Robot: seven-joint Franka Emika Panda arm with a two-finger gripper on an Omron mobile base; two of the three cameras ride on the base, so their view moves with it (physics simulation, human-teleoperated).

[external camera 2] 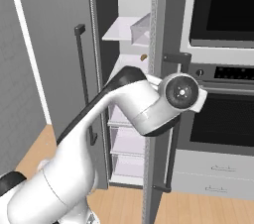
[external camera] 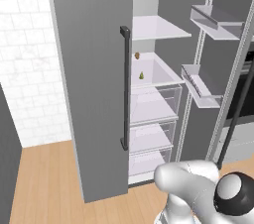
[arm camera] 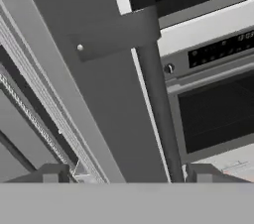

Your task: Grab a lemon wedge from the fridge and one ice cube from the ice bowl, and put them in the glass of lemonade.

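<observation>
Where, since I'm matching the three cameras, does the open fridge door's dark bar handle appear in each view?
Left base view: fridge door handle, a slanting dark bar near the right edge, above the arm.
Right base view: centre, a vertical bar partly behind the arm.
Hand view: a thick dark bar running top to bottom through the middle.
Shared landmark: the black-fronted oven, right of the handle.

A black-fronted oven stack (external camera 2: pixel 218 64) stands beside white drawers (external camera 2: pixel 213 176), which sit below it; wooden floor (external camera: pixel 44 178) lies beneath, white tiled wall (external camera: pixel 25 54) further off.
</observation>
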